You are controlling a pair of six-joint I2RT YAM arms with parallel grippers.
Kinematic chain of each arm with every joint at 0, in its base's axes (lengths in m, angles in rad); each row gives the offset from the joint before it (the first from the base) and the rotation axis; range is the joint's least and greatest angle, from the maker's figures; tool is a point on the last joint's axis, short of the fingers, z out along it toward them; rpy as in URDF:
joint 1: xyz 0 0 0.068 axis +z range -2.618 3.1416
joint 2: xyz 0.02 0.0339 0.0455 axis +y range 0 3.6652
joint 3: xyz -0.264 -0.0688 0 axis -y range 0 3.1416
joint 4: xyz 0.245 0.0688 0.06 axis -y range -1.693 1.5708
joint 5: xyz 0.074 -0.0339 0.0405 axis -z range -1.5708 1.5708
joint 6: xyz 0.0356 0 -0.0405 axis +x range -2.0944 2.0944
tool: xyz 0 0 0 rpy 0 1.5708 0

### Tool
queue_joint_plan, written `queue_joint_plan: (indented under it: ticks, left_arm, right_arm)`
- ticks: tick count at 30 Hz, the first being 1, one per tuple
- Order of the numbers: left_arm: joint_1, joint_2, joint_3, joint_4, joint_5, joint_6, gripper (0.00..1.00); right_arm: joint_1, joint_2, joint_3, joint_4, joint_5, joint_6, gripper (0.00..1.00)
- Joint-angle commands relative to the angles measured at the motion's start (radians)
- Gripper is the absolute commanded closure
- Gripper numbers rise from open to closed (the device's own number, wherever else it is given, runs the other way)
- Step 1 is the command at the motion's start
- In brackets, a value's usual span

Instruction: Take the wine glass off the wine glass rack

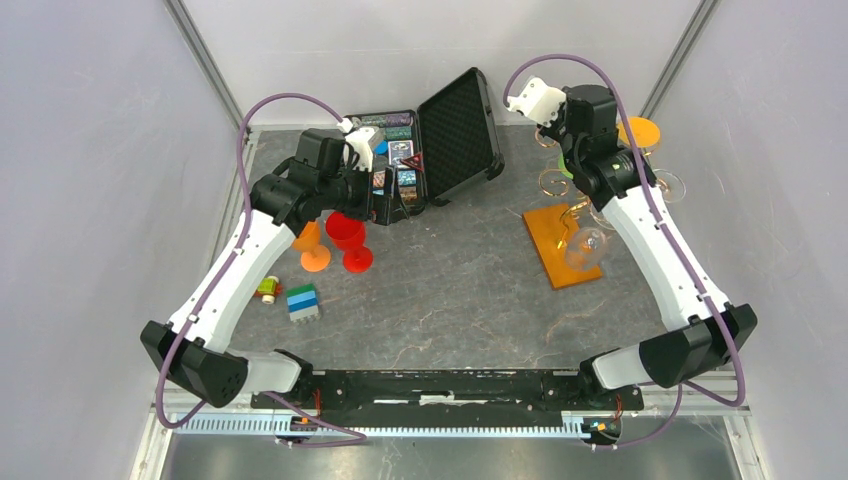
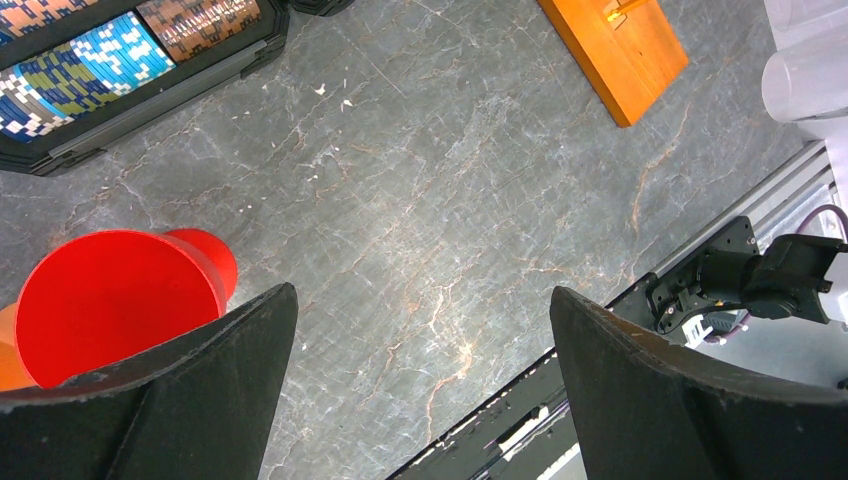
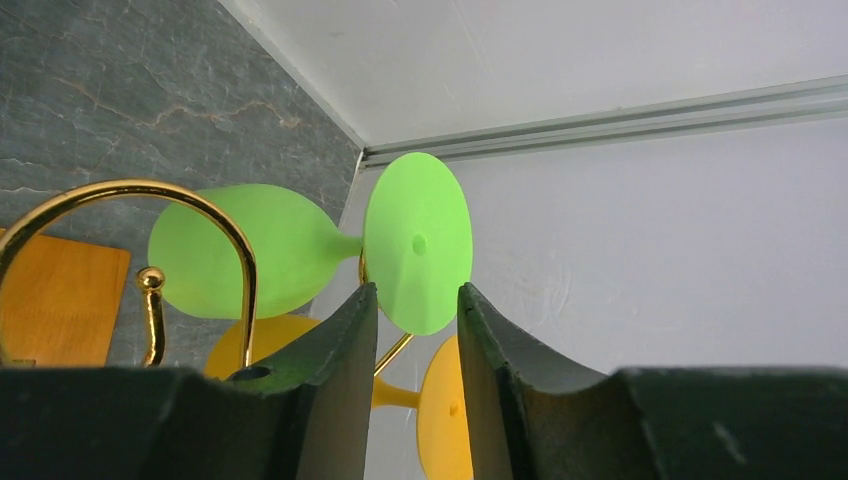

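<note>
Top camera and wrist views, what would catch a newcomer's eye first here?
Probably the green wine glass hanging on the gold wine glass rack at the right, its foot just between the right gripper fingertips in the right wrist view. Next come the bright red goblet left of centre in the top view, and the open black case at the back.

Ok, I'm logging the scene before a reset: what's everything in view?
wine glass rack: one, gold wire, orange base, right side
green wine glass: one, green, hanging on rack
yellow-orange wine glass: one, on rack beside green
clear wine glasses: two, on rack
red wine glass: one, left side
orange wine glass: one, beside red
black case: one, open, back centre
toy blocks: one stack, blue-green-white, near left
small toy: one, multicoloured, beside blocks
left gripper: one, black, open, by red glass
right gripper: one, black, astride green foot, grip unclear
</note>
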State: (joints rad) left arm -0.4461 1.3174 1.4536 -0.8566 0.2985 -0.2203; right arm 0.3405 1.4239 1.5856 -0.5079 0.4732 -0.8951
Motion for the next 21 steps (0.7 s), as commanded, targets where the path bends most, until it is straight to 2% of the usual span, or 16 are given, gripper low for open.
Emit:
queue_joint_plan:
  ticks: [1, 8, 21]
  left_arm:
    - [0.003, 0.010, 0.013, 0.042, 0.028, -0.016, 0.00]
    - [0.003, 0.009, 0.010, 0.040, 0.027, -0.015, 0.00]
    - [0.002, 0.008, 0.005, 0.042, 0.027, -0.016, 0.00]
  right_arm:
    - [0.004, 0.012, -0.012, 0.063, 0.022, -0.006, 0.62]
    - [0.003, 0.019, -0.026, 0.090, 0.043, -0.019, 0.75]
    - [0.003, 0.016, -0.058, 0.119, 0.063, -0.033, 0.67]
